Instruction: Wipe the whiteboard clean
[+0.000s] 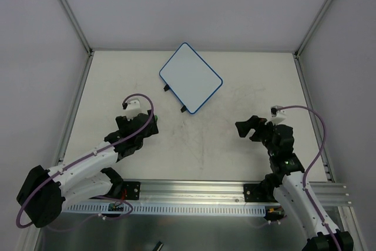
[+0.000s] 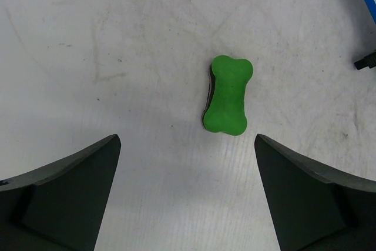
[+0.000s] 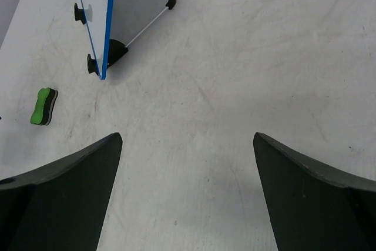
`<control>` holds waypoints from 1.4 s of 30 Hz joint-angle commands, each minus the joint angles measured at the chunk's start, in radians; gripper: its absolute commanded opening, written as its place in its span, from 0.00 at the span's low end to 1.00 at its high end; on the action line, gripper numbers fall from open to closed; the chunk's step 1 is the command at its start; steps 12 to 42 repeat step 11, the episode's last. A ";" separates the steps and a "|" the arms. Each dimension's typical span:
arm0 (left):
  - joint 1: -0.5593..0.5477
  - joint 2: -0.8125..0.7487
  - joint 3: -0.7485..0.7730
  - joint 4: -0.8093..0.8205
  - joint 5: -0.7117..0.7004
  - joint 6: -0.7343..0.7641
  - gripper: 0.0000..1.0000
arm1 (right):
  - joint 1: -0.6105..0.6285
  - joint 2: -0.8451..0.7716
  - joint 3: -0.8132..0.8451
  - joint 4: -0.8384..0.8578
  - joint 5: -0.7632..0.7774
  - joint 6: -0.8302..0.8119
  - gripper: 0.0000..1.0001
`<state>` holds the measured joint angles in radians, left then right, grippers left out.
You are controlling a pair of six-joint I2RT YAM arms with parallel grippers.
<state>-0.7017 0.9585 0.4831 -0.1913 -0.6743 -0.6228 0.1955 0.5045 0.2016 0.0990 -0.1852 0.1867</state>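
Note:
The whiteboard, white with a thin blue rim and black tabs on its near edge, stands turned diagonally at the table's far middle; its face looks blank. The right wrist view shows it edge-on, propped on black feet. A green bone-shaped eraser with a dark underside lies flat on the table, just ahead of my open, empty left gripper and slightly right of its centre. It also shows in the right wrist view. My left gripper hovers near-left of the board. My right gripper is open and empty, near-right of the board.
The white tabletop is scuffed with faint grey marks. White walls with metal posts close in the left, right and back. An aluminium rail holding the arm bases runs along the near edge.

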 commanded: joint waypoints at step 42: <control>-0.012 0.011 0.020 0.021 -0.028 -0.003 0.99 | 0.024 -0.006 -0.001 0.025 0.030 0.008 0.99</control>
